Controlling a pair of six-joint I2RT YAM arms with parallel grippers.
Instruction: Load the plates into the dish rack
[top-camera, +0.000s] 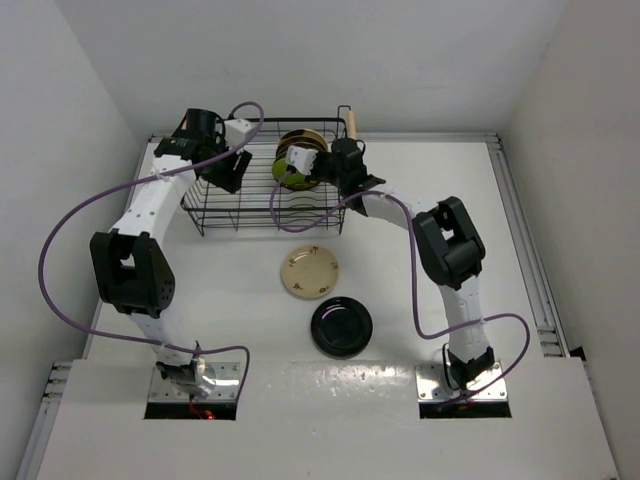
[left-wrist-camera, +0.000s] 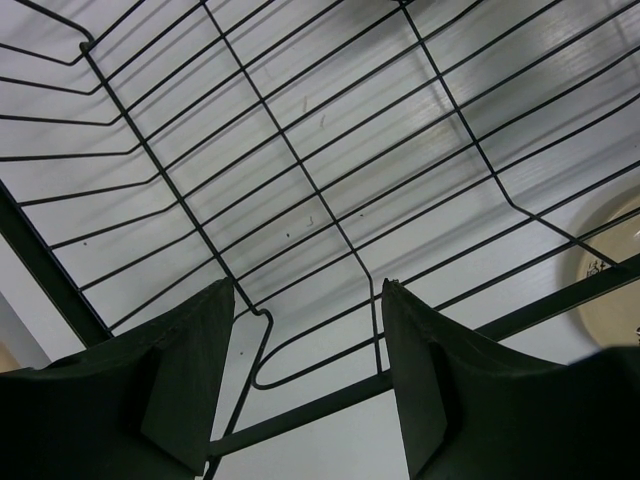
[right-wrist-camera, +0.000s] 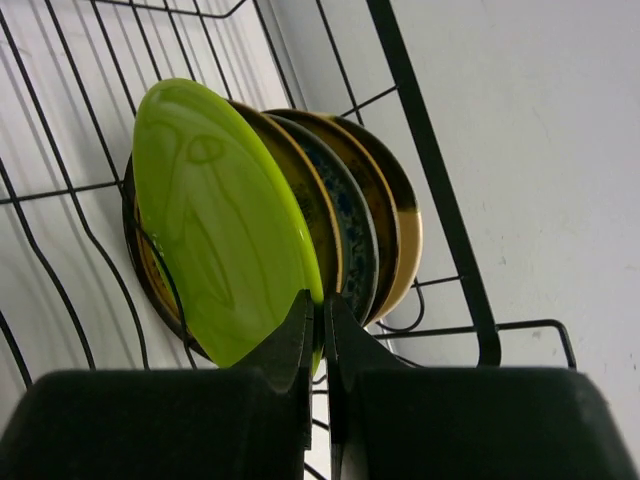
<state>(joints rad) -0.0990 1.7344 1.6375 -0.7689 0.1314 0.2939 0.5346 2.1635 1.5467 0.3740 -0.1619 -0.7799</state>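
Note:
The dish rack (top-camera: 262, 231), a black wire basket, stands at the back of the table. Four plates stand on edge at its right end: two mustard-brown ones (right-wrist-camera: 312, 195), a teal patterned one (right-wrist-camera: 357, 225) and a tan-and-brown one. In front of them is a lime green plate (right-wrist-camera: 215, 220), upright, with my right gripper (right-wrist-camera: 323, 305) shut on its lower rim. My left gripper (left-wrist-camera: 308, 290) is open and empty over the rack's left side, its fingers astride the wire frame (left-wrist-camera: 300, 160). A cream plate (top-camera: 310, 272) and a glossy black plate (top-camera: 341, 326) lie flat on the table in front of the rack.
A wooden bar handle (top-camera: 349, 123) sits on the rack's right end. White walls close in the table at the back and both sides. Purple cables loop from both arms over the table.

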